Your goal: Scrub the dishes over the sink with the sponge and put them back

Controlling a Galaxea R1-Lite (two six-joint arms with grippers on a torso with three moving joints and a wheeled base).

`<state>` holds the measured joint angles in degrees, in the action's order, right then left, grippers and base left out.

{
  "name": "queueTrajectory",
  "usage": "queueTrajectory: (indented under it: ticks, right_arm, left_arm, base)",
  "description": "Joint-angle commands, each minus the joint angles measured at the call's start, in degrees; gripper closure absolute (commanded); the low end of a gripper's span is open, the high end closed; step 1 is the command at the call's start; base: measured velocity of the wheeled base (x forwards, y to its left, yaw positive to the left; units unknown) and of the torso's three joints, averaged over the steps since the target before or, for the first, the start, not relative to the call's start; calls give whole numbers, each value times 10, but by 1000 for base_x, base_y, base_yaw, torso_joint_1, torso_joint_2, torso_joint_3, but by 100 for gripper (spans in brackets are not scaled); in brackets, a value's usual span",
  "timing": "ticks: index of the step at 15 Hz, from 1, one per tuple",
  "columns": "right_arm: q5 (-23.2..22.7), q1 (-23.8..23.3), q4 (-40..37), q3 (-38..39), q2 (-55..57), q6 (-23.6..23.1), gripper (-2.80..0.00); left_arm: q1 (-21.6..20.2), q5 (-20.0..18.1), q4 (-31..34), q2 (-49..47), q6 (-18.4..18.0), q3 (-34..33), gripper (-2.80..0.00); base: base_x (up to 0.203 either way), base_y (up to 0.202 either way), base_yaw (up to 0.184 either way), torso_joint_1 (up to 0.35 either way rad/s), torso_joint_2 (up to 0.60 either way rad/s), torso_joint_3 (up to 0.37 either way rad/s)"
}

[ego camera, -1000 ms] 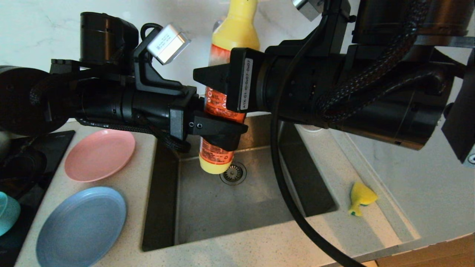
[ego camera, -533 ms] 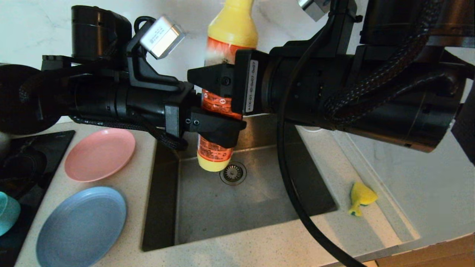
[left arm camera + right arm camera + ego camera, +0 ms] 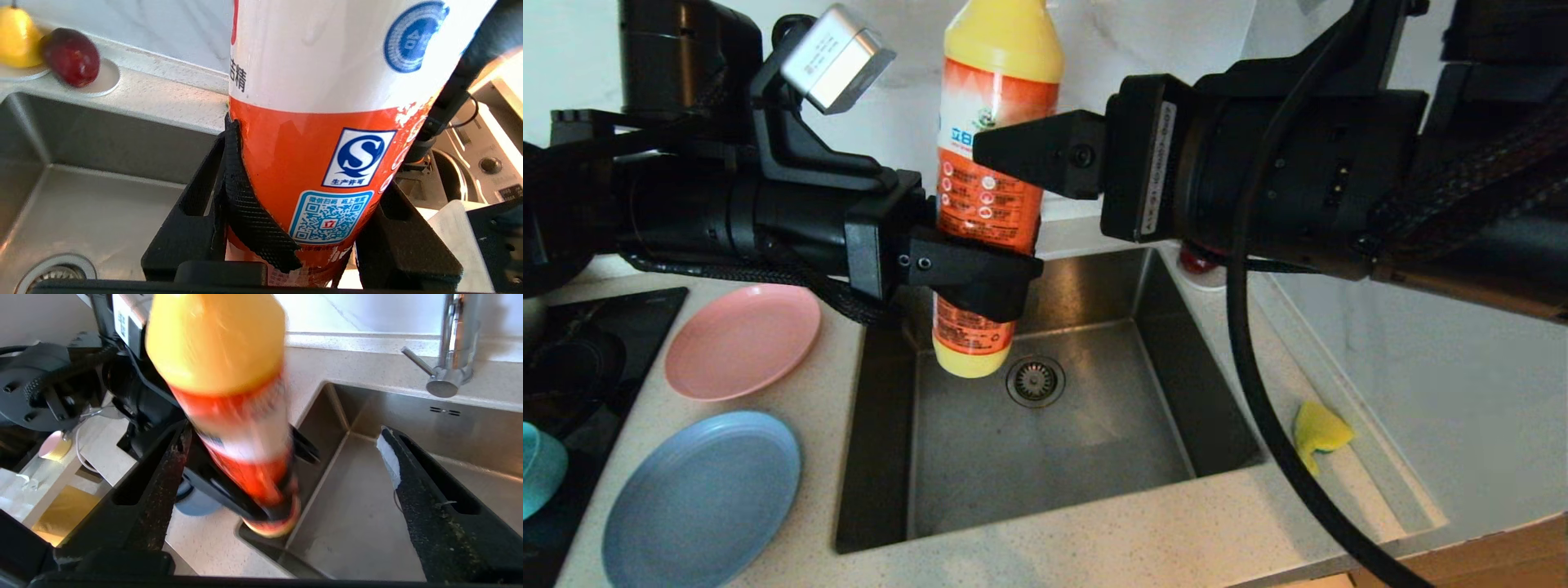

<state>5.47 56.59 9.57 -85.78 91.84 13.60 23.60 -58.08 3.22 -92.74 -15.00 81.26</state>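
The sponge, yellow with a green edge, lies on the desk just beside the sink's right rim, untouched and well apart from both hands. The sink itself is bare steel with its round drain near the back; the chrome tap stands behind its far rim.

Over the sink, towards its back left corner, the left hand grips an orange bottle with a yellow top, its fingers pressed against the lower body of the bottle, which stands roughly upright with its base above the basin. The right hand is level with the bottle's upper half, above the sink; its fingers are spread wide, standing off the bottle on either side and holding nothing.

On the desk to the left of the sink lie the pink plate, nearer the wall, and the light-blue plate in front of it. The teal bowl shows farther left of the sink, cut by the picture's edge. By the sink's back right corner two small saucers carry a dark red fruit and a yellow one, one each.
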Motion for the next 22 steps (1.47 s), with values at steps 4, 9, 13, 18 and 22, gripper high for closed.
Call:
queueTrajectory:
  ticks: [4,9,13,18,22]
  right_arm:
    - [9,5,-37,7,-44,-7,0]
    - [66,7,-85,13,-73,-37,0]
    - [124,15,-90,38,-109,-84,0]
    - [160,41,-91,87,-146,-91,0]
    - [160,40,-90,98,-150,-89,0]
  left_arm:
    - [-38,6,-6,47,42,-16,0]
    - [-66,82,-7,83,64,-33,0]
    - [-92,100,-7,110,72,-54,0]
    - [-118,204,-41,115,127,-62,0]
    - [-119,331,-133,115,159,-97,0]
  base:
    - [0,0,0,0,0,0]
    - [0,0,0,0,0,0]
    - [0,0,0,0,0,0]
    - [0,0,0,0,0,0]
    - [0,0,0,0,0,0]
